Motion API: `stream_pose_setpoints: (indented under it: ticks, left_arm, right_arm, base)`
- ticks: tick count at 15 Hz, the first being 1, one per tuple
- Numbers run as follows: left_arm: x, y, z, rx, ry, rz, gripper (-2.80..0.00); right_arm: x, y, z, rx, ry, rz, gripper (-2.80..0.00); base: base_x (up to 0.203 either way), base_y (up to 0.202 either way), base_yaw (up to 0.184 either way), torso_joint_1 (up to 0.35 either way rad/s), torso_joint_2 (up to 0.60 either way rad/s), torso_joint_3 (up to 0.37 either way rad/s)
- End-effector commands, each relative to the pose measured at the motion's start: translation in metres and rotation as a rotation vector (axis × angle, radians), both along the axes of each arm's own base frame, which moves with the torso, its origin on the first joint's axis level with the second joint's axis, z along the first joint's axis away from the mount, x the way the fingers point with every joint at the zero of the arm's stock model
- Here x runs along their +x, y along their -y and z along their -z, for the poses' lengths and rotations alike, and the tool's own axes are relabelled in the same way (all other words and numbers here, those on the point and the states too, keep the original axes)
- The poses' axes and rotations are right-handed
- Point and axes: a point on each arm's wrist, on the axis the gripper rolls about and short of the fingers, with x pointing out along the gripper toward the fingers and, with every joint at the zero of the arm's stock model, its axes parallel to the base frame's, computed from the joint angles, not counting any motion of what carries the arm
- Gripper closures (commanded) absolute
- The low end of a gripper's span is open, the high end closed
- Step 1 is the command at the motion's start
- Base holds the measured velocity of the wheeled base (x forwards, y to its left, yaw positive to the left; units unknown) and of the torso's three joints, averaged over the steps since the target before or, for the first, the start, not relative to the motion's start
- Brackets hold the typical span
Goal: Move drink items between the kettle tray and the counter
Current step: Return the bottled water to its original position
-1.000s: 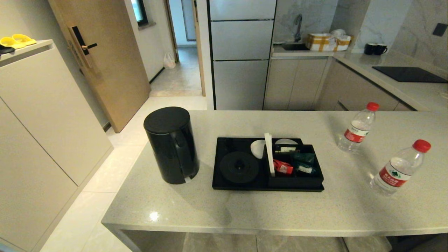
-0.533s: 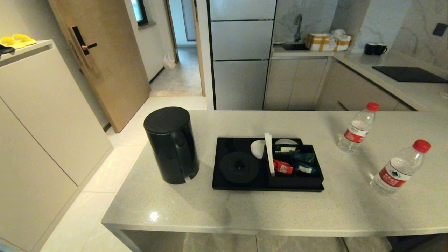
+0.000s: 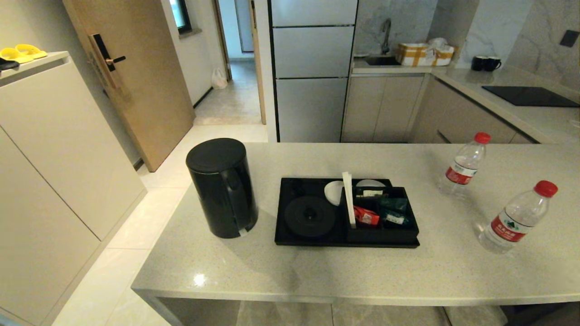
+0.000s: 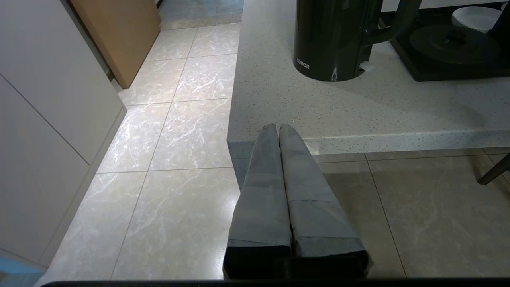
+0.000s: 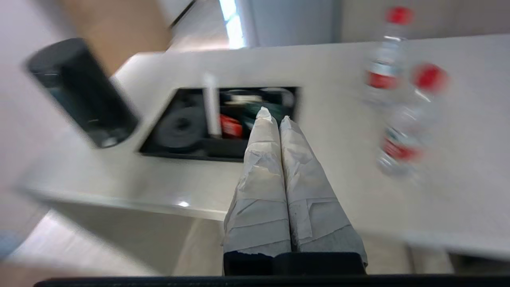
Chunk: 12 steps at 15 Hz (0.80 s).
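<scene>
So the right end effector (image 5: 273, 113) is up off the near edge of the pale beige speckled stone surface (image 3: 317, 271), fingers pressed together with nothing between them. The left end effector (image 4: 277, 126) is parked lower, at that near edge, also pinched closed and empty. Neither shows up from the head camera.

My read: neither bottle is on the tray yet, and the right one looks to be starting its approach. The two bottles sit off to its own side, so I'd grab the nearer one first. Open the fingers well before arriving, come in level at the label band rather than the cap, and squeeze gently, since thin plastic like that probably dents and slips.

Counting, going outward from the right end effector:
- One flat rectangular black kettle tray (image 3: 290, 237), straight ahead of the fingertips, with its round base bare.
- Two small clear plastic water bottles with red caps, both standing on the surface to the right of the tray: the nearer bottle (image 3: 512, 222), and the farther bottle (image 3: 463, 168) beyond it.
- One tall matte black cylindrical kettle (image 3: 222, 190), on the surface just beside the tray's far side from the bottles, closer to the left end effector.
- A few small red and green sachets (image 3: 378, 213) in the tray's boxed compartment; can't get an exact number.
</scene>
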Motion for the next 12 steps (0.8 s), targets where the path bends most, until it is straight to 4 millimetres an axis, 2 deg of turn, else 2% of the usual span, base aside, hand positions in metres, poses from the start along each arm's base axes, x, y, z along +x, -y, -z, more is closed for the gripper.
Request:
stream_pose_setpoints:
  ticks: [1,3,4,7,9,11,12]
  left_arm:
    - [0.000,0.000,0.000,0.000,0.000,0.001,0.00]
    - [0.000,0.000,0.000,0.000,0.000,-0.001,0.00]
    - [0.000,0.000,0.000,0.000,0.000,-0.001,0.00]
    - [0.000,0.000,0.000,0.001,0.000,0.001,0.00]
    - [0.000,0.000,0.000,0.002,0.000,-0.001,0.00]
    - [0.000,0.000,0.000,0.000,0.000,-0.001,0.00]
    - [0.000,0.000,0.000,0.000,0.000,0.001,0.00]
  right_arm:
    - [0.083,-0.004,-0.026,-0.004,-0.211,-0.081,0.00]
    - [0.143,-0.012,-0.025,-0.025,-0.304,-0.097,0.00]
    - [0.175,-0.017,-0.018,-0.049,-0.348,-0.052,0.00]
    - [0.252,-0.027,0.018,-0.127,-0.377,0.144,0.00]
    - [0.289,-0.031,0.040,-0.174,-0.270,0.263,0.00]
    - [0.309,-0.032,0.072,-0.290,-0.276,0.351,0.00]
    - [0.317,-0.031,0.081,-0.340,-0.269,0.431,0.00]
  base:
    - [0.000,0.000,0.000,0.000,0.00,0.000]
    - [0.000,0.000,0.000,0.000,0.00,0.000]
    - [0.000,0.000,0.000,0.000,0.00,0.000]
    - [0.000,0.000,0.000,0.000,0.00,0.000]
    - [0.000,0.000,0.000,0.000,0.00,0.000]
    - [0.000,0.000,0.000,0.000,0.00,0.000]
    - [0.000,0.000,0.000,0.000,0.00,0.000]
